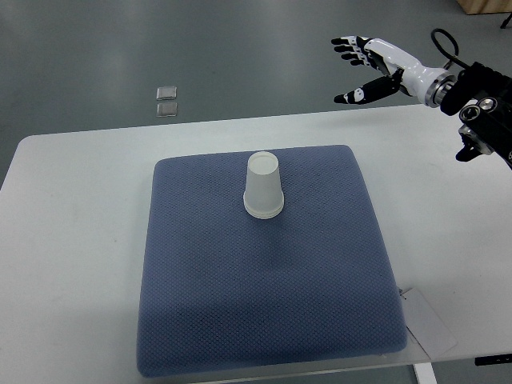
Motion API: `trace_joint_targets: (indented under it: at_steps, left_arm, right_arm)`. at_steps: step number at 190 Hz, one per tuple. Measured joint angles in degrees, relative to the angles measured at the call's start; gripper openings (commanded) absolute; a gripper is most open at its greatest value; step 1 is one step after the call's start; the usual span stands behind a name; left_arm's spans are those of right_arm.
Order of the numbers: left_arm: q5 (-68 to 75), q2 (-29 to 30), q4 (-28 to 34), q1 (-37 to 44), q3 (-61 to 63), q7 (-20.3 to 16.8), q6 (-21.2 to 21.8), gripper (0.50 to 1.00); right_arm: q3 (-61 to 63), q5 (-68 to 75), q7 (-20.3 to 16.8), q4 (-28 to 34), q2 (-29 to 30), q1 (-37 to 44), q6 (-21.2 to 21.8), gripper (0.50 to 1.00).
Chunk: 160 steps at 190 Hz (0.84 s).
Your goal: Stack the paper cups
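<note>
Looks finished, or close to it: only one stack of paper cups [263, 186] stands on the blue mat [264, 312].

It sits upside down near the mat's far middle; the right robot hand [364, 72] hangs well away, fingers spread, holding nothing.

There's the right hand [370, 68], glossy white shells over the palm and finger backs, black at the joints and fingertips. Behind it, a white forearm sleeve narrows into a silver metal wrist ring. Past the ring, a blocky black housing carries round silver fittings, and a black cable loops up above the wrist.
</note>
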Motion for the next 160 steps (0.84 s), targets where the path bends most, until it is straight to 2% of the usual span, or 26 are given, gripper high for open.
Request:
trace_joint_targets:
  at_steps: [30, 71, 160]
  left_arm:
    - [0.0, 0.0, 0.0, 0.0, 0.0, 0.0, 0.0, 1.0]
    - [0.0, 0.0, 0.0, 0.0, 0.0, 0.0, 0.0, 1.0]
    - [0.0, 0.0, 0.0, 0.01, 0.0, 0.0, 0.0, 1.0]
  right_arm:
    - [6.41, 14.53, -4.58, -4.39, 3.1, -4.85, -0.2, 0.905]
    - [14.28, 24.49, -8.48, -5.19, 5.72, -10.71, -0.83, 0.905]
    - [17.85, 28.57, -8.45, -5.19, 8.52, -14.34, -2.66, 0.907]
